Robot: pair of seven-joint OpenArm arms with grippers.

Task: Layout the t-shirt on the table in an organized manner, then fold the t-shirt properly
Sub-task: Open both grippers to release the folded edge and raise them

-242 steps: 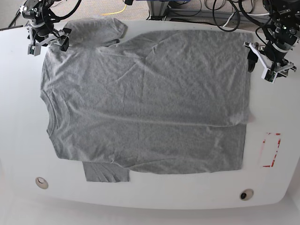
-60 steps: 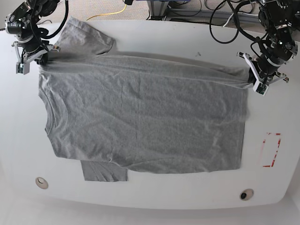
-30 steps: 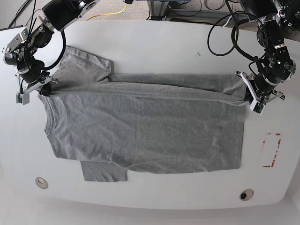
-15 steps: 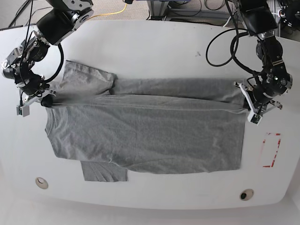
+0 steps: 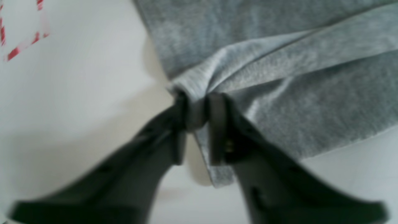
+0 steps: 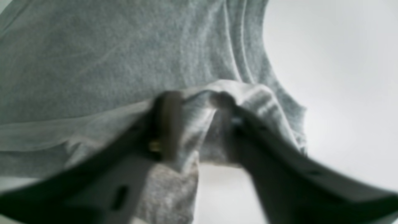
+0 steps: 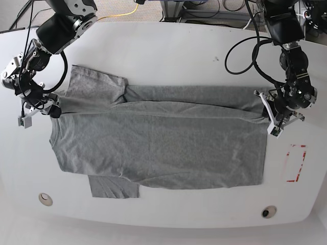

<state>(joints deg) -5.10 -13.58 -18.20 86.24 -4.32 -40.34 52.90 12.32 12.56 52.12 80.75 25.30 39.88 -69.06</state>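
Letting go of the t-shirt [image 7: 158, 138] edge, both tools [image 5: 197, 109] [image 6: 192, 105] stand parted; red tape rectangle [image 7: 296, 163] lies nearby.

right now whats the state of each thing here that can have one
t-shirt: flat on the table, far edge folded over toward the near side, one sleeve sticking out at the near edge
left gripper: jaws slightly apart, fabric of a hem corner between them
right gripper: jaws apart, bunched fabric near the collar between them

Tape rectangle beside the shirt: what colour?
Red tape rectangle, clearest in the base view.
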